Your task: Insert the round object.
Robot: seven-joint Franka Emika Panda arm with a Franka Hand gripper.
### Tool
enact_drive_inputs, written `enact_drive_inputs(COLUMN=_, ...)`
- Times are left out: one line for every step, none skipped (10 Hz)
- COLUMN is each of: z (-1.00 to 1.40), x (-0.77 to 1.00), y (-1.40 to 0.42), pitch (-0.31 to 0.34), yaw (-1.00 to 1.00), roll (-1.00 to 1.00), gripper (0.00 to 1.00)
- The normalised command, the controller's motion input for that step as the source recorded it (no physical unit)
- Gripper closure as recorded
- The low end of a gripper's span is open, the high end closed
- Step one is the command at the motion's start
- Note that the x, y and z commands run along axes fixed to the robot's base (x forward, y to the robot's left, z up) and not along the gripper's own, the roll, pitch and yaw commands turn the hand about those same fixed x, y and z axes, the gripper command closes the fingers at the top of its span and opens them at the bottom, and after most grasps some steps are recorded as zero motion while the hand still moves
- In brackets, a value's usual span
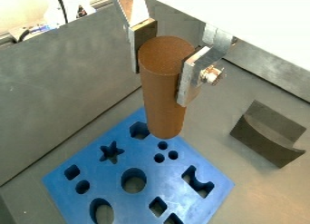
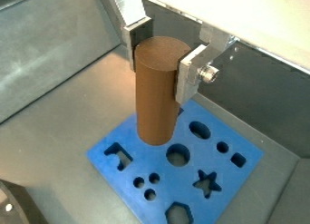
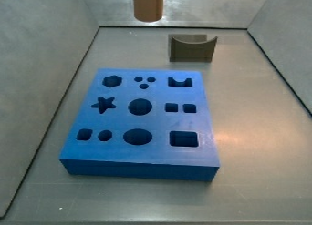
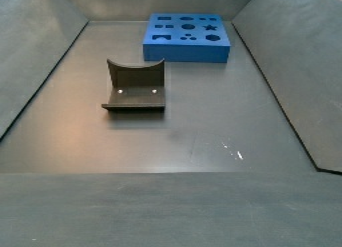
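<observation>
brown round peg (image 1: 161,87) hangs upright, clamped in the gripper (image 1: 165,57) above the blue board (image 1: 133,178).

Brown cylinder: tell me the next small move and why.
Probably lower it while centring over the round hole. The gripper holds the brown cylinder upright, high above the blue block; in a side view only its lower end shows at the frame's top, so nothing has entered any hole yet.

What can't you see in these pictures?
- Peg: its bottom end hides part of the block in both wrist views.
- Pincer: cut off by the top edge in a side view, where only the peg end shows; absent from the other.
- Fixture: cut off by the corner in a wrist view.
</observation>
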Motion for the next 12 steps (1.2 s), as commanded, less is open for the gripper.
enact_drive_inputs(z=-1.0, x=-0.35, y=0.0, pitch=0.0, yaw=-0.07, roll=-0.03, gripper=1.0)
enact_drive_inputs(z=-1.0, x=-0.33, y=0.0, pitch=0.0, yaw=-0.08, roll=0.0, gripper=1.0)
enact_drive_inputs(z=-1.0, x=-0.26, y=-0.08, pitch=0.0, yaw=-0.07, roll=0.0, gripper=1.0)
enact_drive_inputs(z=-0.97, x=-0.14, y=-0.17, pitch=0.0, yaw=-0.09, roll=-0.08, gripper=1.0)
enact_drive_inputs(z=-0.97, x=-0.08, y=-0.18, pitch=0.0, yaw=-0.06, roll=-0.08, gripper=1.0)
enact_drive_inputs(z=-1.0, x=-0.08, y=-0.15, pitch=0.0, yaw=-0.06, roll=-0.06, gripper=1.0)
enact_drive_inputs(z=-1.0, x=-0.03, y=-0.21, pitch=0.0, yaw=-0.07, roll=-0.05, gripper=1.0)
enact_drive_inputs(z=-0.88, x=0.09, y=-0.18, pitch=0.0, yaw=-0.16, roll=-0.09, gripper=1.0)
enact_drive_inputs(z=-0.77, x=0.13, y=-0.13, pitch=0.0, yaw=-0.14, roll=-0.15, gripper=1.0)
enact_drive_inputs(z=-0.57, x=0.01, y=-0.07, pitch=0.0, yaw=-0.11, roll=-0.26, gripper=1.0)
enact_drive_inputs(z=-0.45, x=0.0, y=-0.02, pitch=0.0, yaw=-0.09, roll=-0.32, gripper=1.0)
enact_drive_inputs(z=-0.34, x=0.03, y=-0.02, pitch=0.0, yaw=-0.07, roll=-0.36, gripper=1.0)
